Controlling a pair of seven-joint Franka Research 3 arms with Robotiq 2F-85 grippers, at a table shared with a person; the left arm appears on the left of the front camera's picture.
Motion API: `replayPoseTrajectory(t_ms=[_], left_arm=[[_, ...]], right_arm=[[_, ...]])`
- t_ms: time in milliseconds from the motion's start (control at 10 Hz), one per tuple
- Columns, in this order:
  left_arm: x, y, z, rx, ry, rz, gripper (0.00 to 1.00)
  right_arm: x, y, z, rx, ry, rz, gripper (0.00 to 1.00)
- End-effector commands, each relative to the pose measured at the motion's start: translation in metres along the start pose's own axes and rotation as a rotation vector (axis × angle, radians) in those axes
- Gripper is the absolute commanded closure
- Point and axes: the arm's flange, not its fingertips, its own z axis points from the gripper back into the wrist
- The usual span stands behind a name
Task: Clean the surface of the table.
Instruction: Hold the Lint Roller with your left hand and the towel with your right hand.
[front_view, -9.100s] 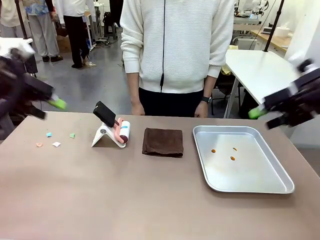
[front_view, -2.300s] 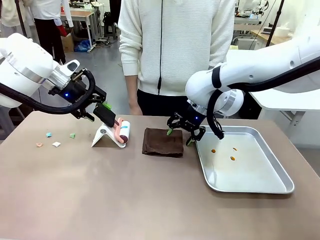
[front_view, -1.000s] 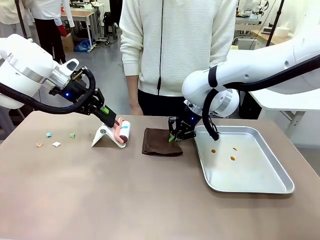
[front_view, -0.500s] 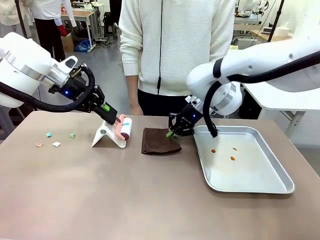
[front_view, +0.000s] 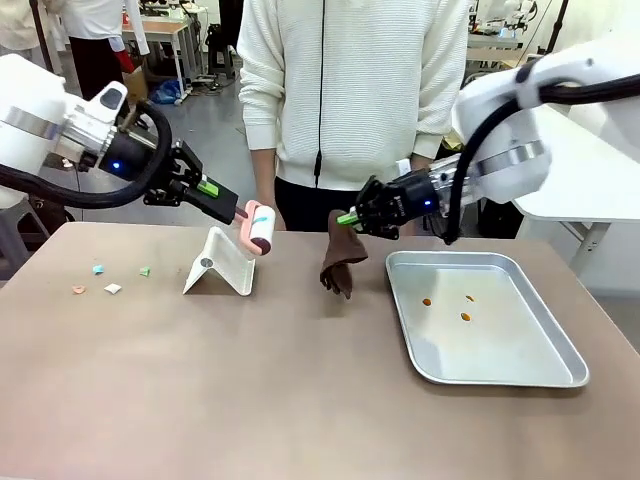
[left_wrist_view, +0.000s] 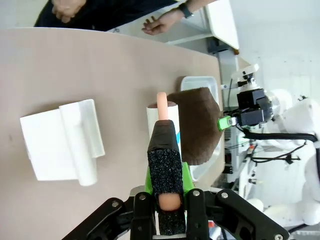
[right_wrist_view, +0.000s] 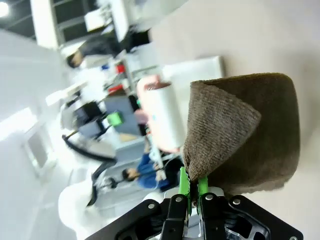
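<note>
Slippage worried us: the right hand (front_view: 352, 216) pinched only a corner of the dark brown cloth (front_view: 343, 262) dangling over the wide taupe-brown counter (front_view: 250, 390), while the left hand (front_view: 213, 190) clamped the pink-handled white lint roller (front_view: 258, 228) aloft.

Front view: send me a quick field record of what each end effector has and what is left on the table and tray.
left end effector: shut on the lint roller handle, roller in the air above the white stand
right end effector: shut on the brown cloth, which hangs down beside the tray
table: paper scraps near its left end
tray contents: three orange crumbs
person: standing at the far side
</note>
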Motion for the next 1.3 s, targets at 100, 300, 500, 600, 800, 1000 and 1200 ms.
replayPoseTrajectory(t_ms=[100,300,500,600,800,1000,1200], left_arm=[[-0.031,-0.011,0.056,-0.215,-0.018,0.067,0.80],[-0.064,-0.008,0.107,-0.310,0.007,0.068,0.80],[-0.095,0.021,0.167,-0.365,-0.003,0.074,0.80],[-0.110,0.045,0.203,-0.406,-0.007,0.068,0.80],[-0.129,0.098,0.259,-0.454,-0.028,0.104,0.80],[-0.145,0.162,0.304,-0.515,-0.145,0.151,0.80],[-0.158,0.208,0.318,-0.515,-0.192,0.235,0.80]], right_arm=[[-0.069,-0.008,0.054,0.174,0.078,0.089,1.00],[-0.131,-0.013,0.095,0.212,-0.042,0.141,1.00],[-0.182,-0.031,0.156,0.263,-0.236,0.140,1.00],[-0.201,-0.047,0.197,0.308,-0.307,0.135,1.00],[-0.214,-0.077,0.254,0.363,-0.354,0.082,1.00],[-0.218,-0.114,0.311,0.386,-0.347,0.076,1.00],[-0.225,-0.152,0.343,0.460,-0.341,0.120,1.00]])
